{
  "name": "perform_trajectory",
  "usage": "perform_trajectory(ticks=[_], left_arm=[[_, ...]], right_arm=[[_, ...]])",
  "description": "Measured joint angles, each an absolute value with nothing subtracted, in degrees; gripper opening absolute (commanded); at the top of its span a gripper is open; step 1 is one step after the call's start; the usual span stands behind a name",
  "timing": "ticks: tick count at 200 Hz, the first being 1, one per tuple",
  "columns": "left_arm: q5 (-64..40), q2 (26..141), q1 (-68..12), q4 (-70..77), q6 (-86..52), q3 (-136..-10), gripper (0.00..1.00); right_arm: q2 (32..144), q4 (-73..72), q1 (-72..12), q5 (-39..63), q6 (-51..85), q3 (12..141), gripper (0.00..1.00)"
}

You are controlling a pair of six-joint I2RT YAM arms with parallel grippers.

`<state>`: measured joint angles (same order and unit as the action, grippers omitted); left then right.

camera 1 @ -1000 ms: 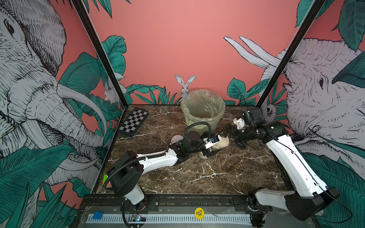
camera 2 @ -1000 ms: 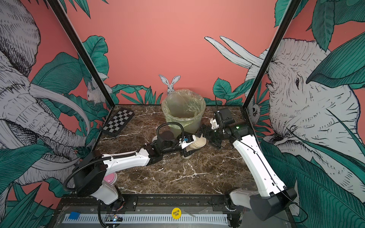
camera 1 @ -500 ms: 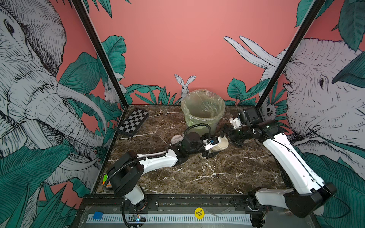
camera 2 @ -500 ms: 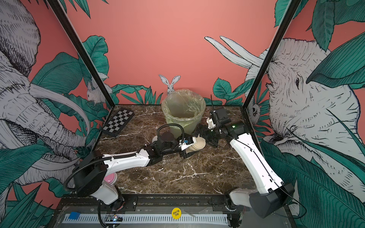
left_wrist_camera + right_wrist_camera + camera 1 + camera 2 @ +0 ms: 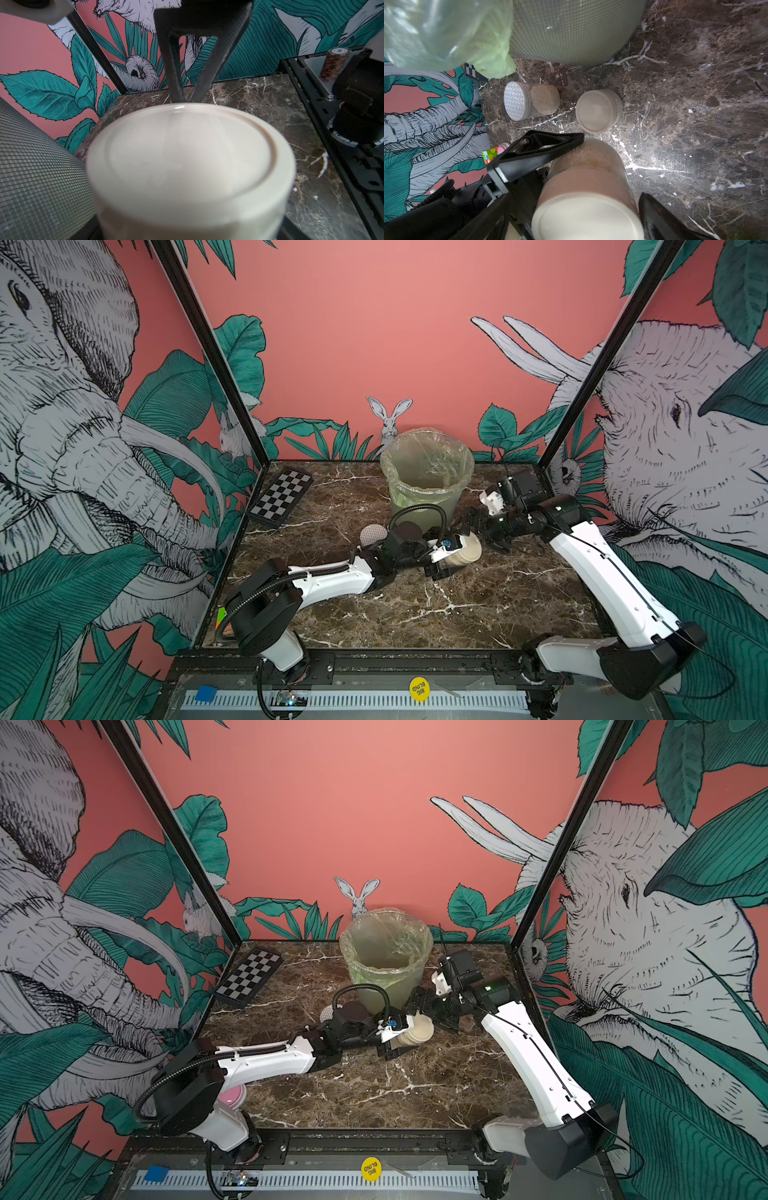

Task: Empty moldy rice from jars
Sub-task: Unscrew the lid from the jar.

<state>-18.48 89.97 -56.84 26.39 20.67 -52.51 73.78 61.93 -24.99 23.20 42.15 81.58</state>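
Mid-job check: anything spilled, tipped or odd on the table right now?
Nothing stands out. The held jar is roughly upright in the left gripper, its lid on, right gripper open around that end. The dotted-lid jar and squat jar stand upright, closed, near the bin.

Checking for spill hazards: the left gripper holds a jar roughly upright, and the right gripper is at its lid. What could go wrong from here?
1. The jar in the left gripper is held roughly upright, slightly tilted, over the table, short of the bin. If the right gripper takes the lid off here, rice may spill onto the table.
2. Twisting the lid may turn the round jar in the left grip.
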Motion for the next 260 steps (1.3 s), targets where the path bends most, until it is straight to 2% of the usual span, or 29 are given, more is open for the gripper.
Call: perform_trajectory(ticks=[152,226,260], left_arm=[[-22.3,90.0,-56.1,26.1,18.5,-52.5,0.0],[-20.0,87.8,-53.8,27.6,15.7,-52.5,0.0],[-20.1,87.2,-53.8,27.8,15.2,-52.5,0.0]], right_arm=[[73.1,61.1,-24.7,21.6,31.3,82.7,0.99],[70.3,62.2,-19.3,23.2,29.8,83.6,0.99],[66.4,61.1,-17.2,27.5,27.1,83.5,0.99]])
